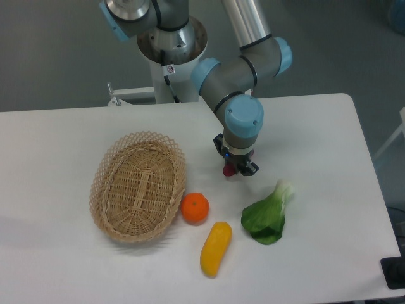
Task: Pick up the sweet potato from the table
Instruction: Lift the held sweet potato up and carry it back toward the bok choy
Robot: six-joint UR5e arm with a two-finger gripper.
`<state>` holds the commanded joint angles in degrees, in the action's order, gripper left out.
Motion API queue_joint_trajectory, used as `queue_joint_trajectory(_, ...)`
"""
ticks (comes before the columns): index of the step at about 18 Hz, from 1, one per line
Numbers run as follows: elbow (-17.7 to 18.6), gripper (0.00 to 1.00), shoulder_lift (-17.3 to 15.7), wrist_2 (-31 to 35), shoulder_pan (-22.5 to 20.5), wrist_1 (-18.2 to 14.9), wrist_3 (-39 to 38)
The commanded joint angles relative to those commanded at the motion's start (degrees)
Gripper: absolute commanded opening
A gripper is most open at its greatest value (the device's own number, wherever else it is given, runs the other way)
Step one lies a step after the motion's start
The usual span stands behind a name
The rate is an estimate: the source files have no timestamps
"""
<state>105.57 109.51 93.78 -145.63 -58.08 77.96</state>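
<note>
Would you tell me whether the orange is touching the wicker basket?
Touching: the camera view shows the orange pressed against the basket's right rim with no gap.

1. Table (329,126): smooth, matt white surface.
2. Basket (138,187): woven wicker, rough texture.
3. Arm (243,60): grey metal tubes, glossy blue plastic caps.
4. Orange fruit (195,208): slightly glossy skin.
</note>
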Motion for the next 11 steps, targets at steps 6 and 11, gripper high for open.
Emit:
queue_joint_trajectory(6,-9.6,0.09,1.9,-0.2,-0.7,-4.6,-1.6)
queue_joint_trajectory(11,-17.3,0.09,5.6,-1.9,-3.9,-5.3,-2.1)
